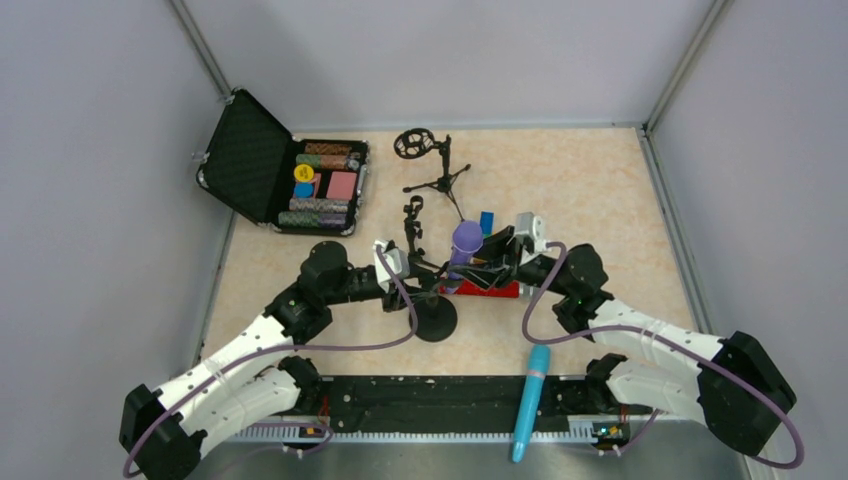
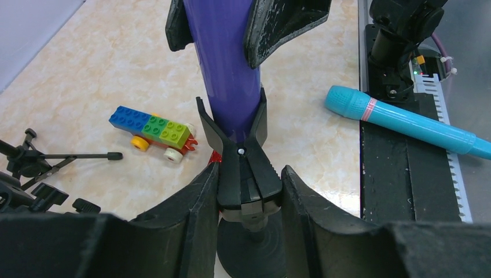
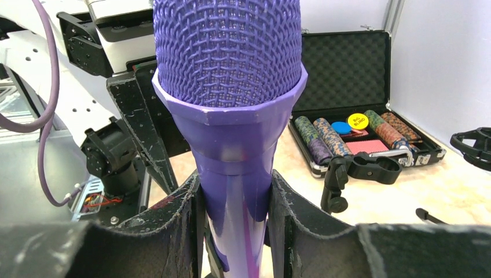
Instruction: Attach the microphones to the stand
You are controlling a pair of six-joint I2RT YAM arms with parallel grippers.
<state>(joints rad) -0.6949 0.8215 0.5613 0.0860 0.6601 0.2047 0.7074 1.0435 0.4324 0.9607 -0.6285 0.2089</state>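
My left hand is clamped on the stand clip. The purple microphone stands upright between the clip's prongs, with my right hand clamped on its shaft. Risk: an off-axis push may pop it from the clip.

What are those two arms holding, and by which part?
The right tool grips the purple microphone by its handle, just below the head. The left tool pinches the stand's black clip, which cradles that handle lower down.
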